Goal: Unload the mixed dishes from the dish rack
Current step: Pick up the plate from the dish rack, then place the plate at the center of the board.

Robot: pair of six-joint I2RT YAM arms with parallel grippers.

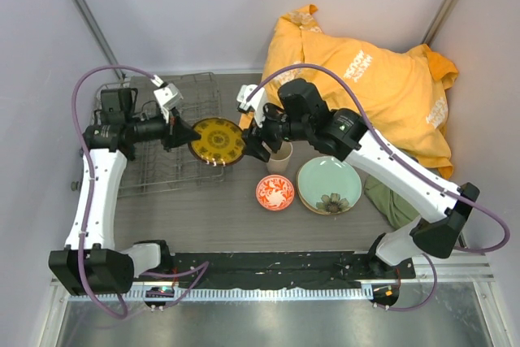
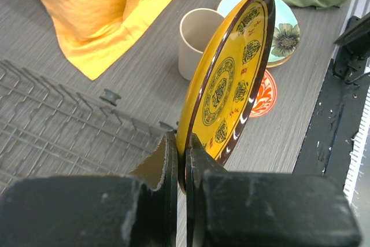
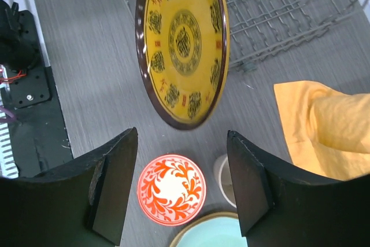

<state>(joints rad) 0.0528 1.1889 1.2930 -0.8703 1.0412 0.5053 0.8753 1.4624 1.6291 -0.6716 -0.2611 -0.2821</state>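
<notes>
My left gripper (image 1: 184, 134) is shut on the rim of the yellow-and-dark patterned plate (image 1: 217, 141) and holds it above the right edge of the grey wire dish rack (image 1: 138, 170). The plate also shows on edge in the left wrist view (image 2: 228, 85) and face on in the right wrist view (image 3: 182, 41). My right gripper (image 1: 258, 145) is open and empty above the table, next to the beige cup (image 1: 280, 157). The white-and-red bowl (image 1: 275, 193) and the pale green flower plate (image 1: 329, 185) sit on the table. The dark green mug is out of view.
An orange cloth (image 1: 370, 79) lies heaped at the back right. A dark green cloth (image 1: 390, 201) lies under the right arm. The black base rail (image 1: 268, 270) runs along the near edge. Walls close the left, back and right sides.
</notes>
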